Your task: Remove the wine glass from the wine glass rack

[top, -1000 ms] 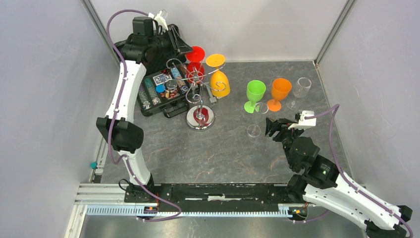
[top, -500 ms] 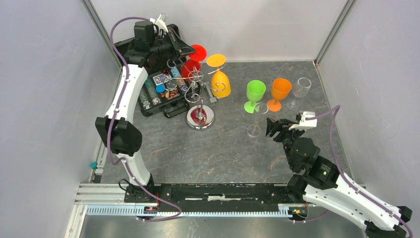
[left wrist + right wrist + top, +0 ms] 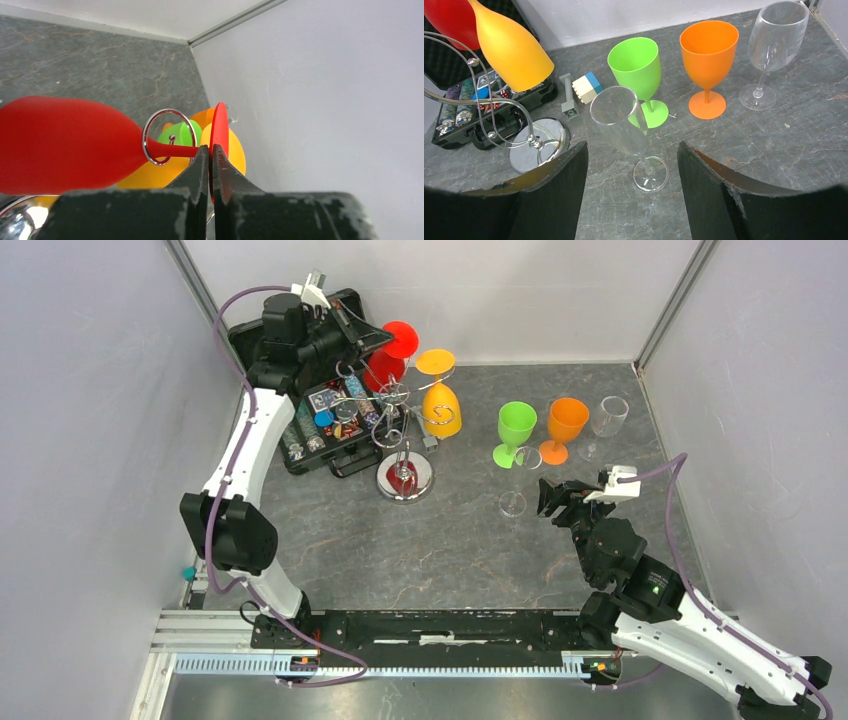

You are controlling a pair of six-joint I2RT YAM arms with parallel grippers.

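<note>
The left claw (image 3: 209, 150) is clamped on the foot of the red wine glass (image 3: 60, 142), whose stem just ahead hangs in a ring of the wine glass rack (image 3: 146, 137), not yet pulled free.
</note>
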